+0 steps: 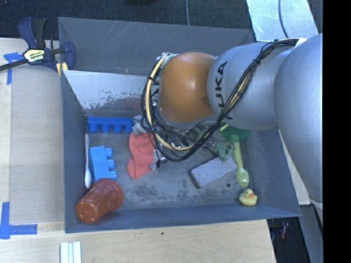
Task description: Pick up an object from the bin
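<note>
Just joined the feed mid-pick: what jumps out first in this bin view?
The arm's big orange wrist cover dominates, hanging over the middle of the bin, just above a crumpled pink-red lump, perhaps cloth. Next come a long blue brick at the back left, a brown-red cup lying in the near-left corner and a small yellow duck in the near-right corner.

Off to the left I see a long blue studded brick (109,126) lying crosswise, and near it, toward the front, a shorter, chunkier blue brick (103,163). A thin white stick (87,163) with a rounded end lies along that brick's left side. Just in front of them a reddish-brown cylinder (99,201) lies tipped over. On the right, a flat grey block (213,172) rests at an angle beside a green spoon (240,160), with a small yellow duck (248,197) just past the spoon's bowl.
</note>
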Controlling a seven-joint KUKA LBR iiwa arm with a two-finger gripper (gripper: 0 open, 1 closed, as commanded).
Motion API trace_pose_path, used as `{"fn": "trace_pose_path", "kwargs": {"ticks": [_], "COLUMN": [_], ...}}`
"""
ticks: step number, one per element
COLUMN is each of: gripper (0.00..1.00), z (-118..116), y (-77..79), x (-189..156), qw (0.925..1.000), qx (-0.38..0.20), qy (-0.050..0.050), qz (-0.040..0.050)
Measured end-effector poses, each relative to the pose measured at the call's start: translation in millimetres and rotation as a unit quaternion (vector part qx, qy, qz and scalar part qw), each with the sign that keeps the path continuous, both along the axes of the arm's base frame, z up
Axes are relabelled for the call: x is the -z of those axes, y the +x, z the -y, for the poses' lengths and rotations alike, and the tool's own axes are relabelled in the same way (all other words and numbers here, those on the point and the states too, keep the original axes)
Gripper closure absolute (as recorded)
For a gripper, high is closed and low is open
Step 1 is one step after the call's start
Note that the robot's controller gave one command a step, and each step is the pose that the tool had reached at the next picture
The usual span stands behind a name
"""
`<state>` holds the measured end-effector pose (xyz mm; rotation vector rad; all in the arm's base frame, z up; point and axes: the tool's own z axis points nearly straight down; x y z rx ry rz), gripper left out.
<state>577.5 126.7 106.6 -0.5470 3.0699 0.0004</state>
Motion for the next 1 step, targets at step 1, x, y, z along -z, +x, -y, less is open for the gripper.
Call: {"fn": "trace_pose_path", "kwargs": {"ticks": [1], "gripper": [1.0], "z": [6.2], "y": [26.4], "x": [26.2], "qw": [0.9994], "qx": [-0.033], "qy": [0.0], "qz": [0.0022]}}
